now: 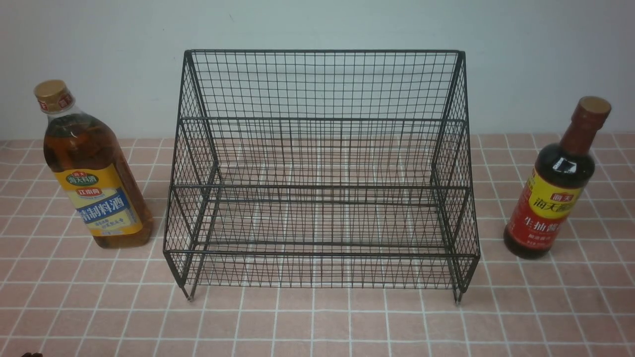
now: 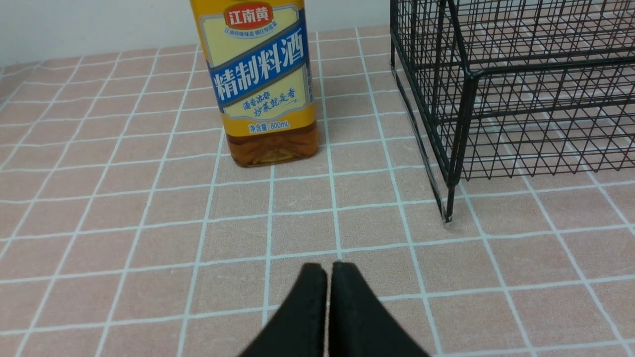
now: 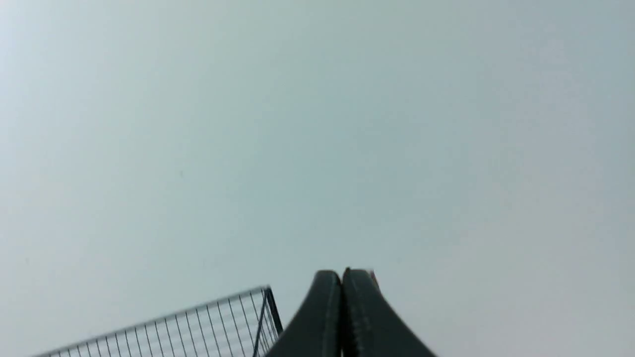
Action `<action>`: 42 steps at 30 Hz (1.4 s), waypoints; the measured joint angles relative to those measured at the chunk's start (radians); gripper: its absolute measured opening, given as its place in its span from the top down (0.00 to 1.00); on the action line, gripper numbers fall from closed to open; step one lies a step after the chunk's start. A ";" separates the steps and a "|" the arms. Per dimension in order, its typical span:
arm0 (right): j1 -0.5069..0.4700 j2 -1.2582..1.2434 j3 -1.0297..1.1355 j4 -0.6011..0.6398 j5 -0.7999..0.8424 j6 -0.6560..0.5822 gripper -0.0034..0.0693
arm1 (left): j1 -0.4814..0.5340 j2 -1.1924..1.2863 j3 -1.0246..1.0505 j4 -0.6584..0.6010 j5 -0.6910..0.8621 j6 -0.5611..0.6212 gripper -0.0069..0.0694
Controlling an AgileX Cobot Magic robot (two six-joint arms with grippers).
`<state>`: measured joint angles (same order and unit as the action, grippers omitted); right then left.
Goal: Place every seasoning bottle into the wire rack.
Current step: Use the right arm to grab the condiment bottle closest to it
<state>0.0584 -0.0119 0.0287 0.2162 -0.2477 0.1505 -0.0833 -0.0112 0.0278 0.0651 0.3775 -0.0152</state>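
Note:
The black wire rack [image 1: 322,173] stands empty in the middle of the tiled table. The amber bottle [image 1: 92,171] with yellow-blue label and gold cap stands upright left of it. The dark soy-sauce bottle [image 1: 555,183] with red-yellow label stands upright right of it. Neither gripper shows in the front view. In the left wrist view my left gripper [image 2: 329,270] is shut and empty, low over the tiles, short of the amber bottle [image 2: 263,84], with the rack's corner [image 2: 466,89] beside it. My right gripper [image 3: 343,275] is shut and empty, raised, facing the wall, with the rack's top corner [image 3: 238,317] below it.
The table is covered in pink tiles with white grout [image 1: 317,322]. A pale wall [image 1: 317,25] stands close behind the rack. The rack rests on short feet [image 2: 448,218].

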 joint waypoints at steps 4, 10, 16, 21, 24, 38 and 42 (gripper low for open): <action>0.000 0.000 0.000 -0.020 -0.022 0.011 0.97 | 0.000 0.000 0.000 0.000 0.000 0.000 0.92; 0.000 0.073 -0.012 -0.023 -0.115 0.063 0.97 | 0.000 0.000 0.000 0.000 0.000 0.000 0.92; 0.000 0.412 -0.200 -0.116 -0.137 0.065 0.96 | 0.000 0.000 0.000 0.000 0.000 0.000 0.92; 0.000 0.692 -0.337 -0.192 -0.193 0.065 0.90 | 0.000 0.000 0.000 0.000 0.000 0.000 0.92; 0.000 0.867 -0.410 -0.243 -0.278 0.065 0.79 | 0.000 0.000 0.000 0.000 0.000 0.000 0.92; 0.000 1.308 -0.602 -0.223 -0.346 -0.038 0.31 | 0.000 0.000 0.000 0.000 0.000 0.000 0.92; 0.000 1.402 -0.634 -0.180 -0.392 -0.056 0.30 | 0.000 0.000 0.000 0.000 0.000 0.000 0.92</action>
<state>0.0584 1.3898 -0.6058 0.0357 -0.6401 0.0947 -0.0833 -0.0112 0.0278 0.0651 0.3775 -0.0152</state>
